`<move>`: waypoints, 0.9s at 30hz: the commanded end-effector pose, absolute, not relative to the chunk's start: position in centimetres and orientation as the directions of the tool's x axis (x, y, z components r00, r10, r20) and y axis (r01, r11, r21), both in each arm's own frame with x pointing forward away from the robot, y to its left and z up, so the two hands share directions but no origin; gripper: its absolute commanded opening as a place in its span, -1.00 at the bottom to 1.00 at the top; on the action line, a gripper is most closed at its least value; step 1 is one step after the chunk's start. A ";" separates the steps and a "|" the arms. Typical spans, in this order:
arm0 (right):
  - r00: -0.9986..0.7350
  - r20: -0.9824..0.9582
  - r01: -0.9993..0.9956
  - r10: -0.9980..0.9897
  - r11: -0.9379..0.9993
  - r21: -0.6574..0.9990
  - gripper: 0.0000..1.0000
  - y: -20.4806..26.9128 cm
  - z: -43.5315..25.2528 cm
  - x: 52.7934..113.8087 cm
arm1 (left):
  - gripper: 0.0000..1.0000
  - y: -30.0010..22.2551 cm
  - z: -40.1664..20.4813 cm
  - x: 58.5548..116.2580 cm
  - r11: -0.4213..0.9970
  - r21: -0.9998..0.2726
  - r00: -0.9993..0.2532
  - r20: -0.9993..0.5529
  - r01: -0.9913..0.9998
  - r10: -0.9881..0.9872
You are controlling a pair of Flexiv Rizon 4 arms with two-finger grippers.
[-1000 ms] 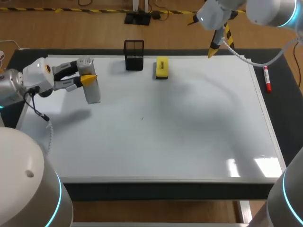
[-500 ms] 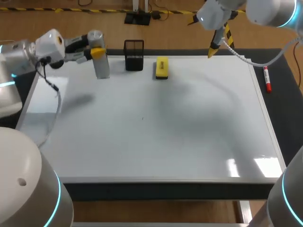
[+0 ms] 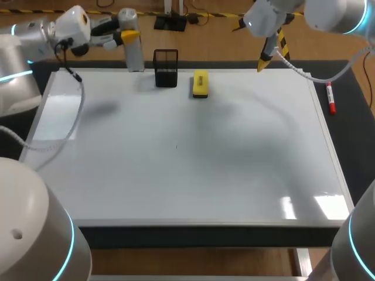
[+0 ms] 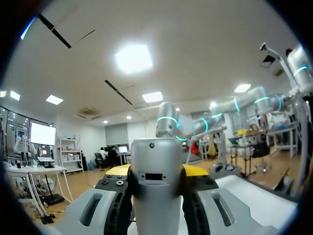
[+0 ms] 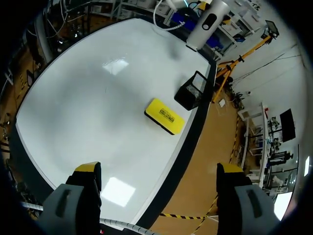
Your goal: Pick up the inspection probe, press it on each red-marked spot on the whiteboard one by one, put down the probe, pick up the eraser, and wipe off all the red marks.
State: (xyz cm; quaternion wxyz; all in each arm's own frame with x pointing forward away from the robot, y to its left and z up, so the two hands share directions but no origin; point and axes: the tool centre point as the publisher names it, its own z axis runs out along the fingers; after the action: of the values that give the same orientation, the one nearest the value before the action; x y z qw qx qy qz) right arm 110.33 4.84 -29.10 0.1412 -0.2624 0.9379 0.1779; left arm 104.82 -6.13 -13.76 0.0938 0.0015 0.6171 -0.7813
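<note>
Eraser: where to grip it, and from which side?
I'd take the yellow eraser at mid-length, fingers across its narrow width, coming straight down. It lies flat on the whiteboard with both long sides bare; the black holder stands apart beside it. The right gripper is open and free.

Whiteboard (image 3: pixel 187 175) covers most of the bench (image 3: pixel 353 120). Holder (image 3: pixel 166 68) sits at its upper edge, left of centre, with the eraser (image 3: pixel 200 84) just right of it. Marker (image 3: pixel 331 97) lies on the bench off the board's right edge. Probe (image 3: pixel 133 50) is in the left hand (image 3: pixel 129 36), upper left of the frame.
</note>
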 end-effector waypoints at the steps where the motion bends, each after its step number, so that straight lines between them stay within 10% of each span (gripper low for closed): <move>1: -0.822 -0.355 -0.543 -0.445 0.800 0.256 1.00 4.8 -29.0 110.4 | -1.00 -7.4 -13.7 107.7 -0.226 -0.964 -0.990 -0.133 0.138 -0.037; 27: -0.822 -0.355 -0.543 -0.445 0.800 0.256 1.00 4.8 -29.0 110.4 | -1.00 -12.8 -16.4 113.6 -0.237 -0.962 -0.990 -0.139 0.134 0.004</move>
State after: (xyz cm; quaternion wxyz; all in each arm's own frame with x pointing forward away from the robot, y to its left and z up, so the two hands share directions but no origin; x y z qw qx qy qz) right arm 110.33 4.84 -29.10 0.1413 -0.2624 0.9379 0.1778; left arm 112.65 -12.49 -15.93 0.0674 0.0239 0.6188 -0.7823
